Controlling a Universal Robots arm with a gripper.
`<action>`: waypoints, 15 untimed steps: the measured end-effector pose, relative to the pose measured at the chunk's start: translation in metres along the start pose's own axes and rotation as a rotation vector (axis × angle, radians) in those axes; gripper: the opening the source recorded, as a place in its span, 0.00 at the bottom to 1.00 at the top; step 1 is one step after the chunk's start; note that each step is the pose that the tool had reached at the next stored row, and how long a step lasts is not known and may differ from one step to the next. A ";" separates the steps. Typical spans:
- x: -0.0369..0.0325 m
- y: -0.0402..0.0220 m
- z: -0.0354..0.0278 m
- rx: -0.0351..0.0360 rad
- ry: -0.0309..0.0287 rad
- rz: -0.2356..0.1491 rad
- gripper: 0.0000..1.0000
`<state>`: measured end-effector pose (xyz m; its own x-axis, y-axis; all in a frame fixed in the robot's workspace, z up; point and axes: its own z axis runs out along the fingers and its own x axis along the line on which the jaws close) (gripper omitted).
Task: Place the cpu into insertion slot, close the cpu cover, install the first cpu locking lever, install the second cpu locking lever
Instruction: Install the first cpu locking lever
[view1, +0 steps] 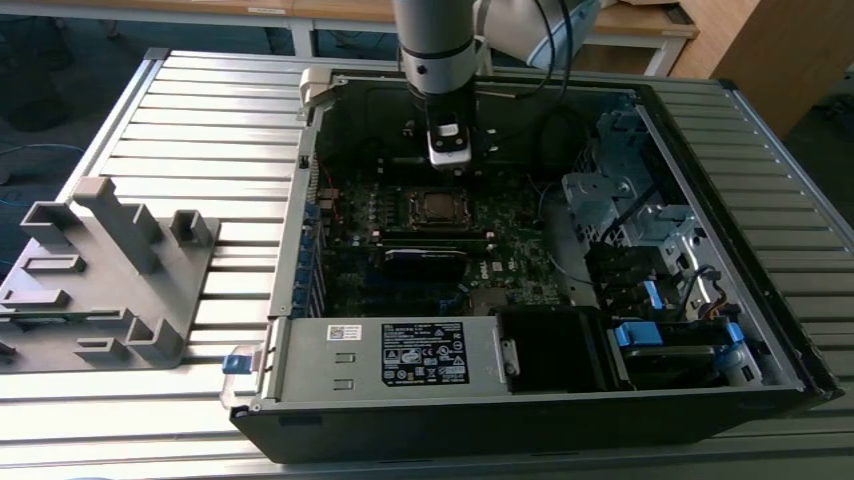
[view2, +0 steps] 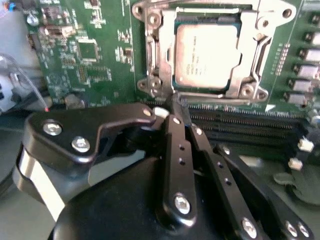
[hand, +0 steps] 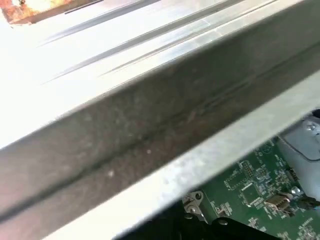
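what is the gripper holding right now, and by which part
Nothing. In the second wrist view the gripper has its fingers together with nothing between them, beside the cpu cover that lies over the cpu.

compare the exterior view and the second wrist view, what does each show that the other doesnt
Exterior view alone: the whole open computer case on a slatted table, a grey fixture at that view's left, and the arm reaching in.

Second wrist view alone: close detail, with the cpu cover framing the cpu, and the gripper shut, its tip at the cover's edge.

Both: the cpu seated in the insertion slot on the green board.
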<state>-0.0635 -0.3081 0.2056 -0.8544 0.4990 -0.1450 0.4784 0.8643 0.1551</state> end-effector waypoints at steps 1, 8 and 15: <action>-0.0002 0.0003 -0.0017 0.0000 0.0000 0.000 0.11; -0.0006 0.0006 -0.0039 0.0009 -0.0002 0.000 0.11; -0.0005 0.0005 -0.0030 0.0586 0.0258 -0.005 0.11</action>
<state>-0.0635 -0.3081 0.2087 -0.8614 0.4935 -0.1203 0.4845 0.8694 0.0969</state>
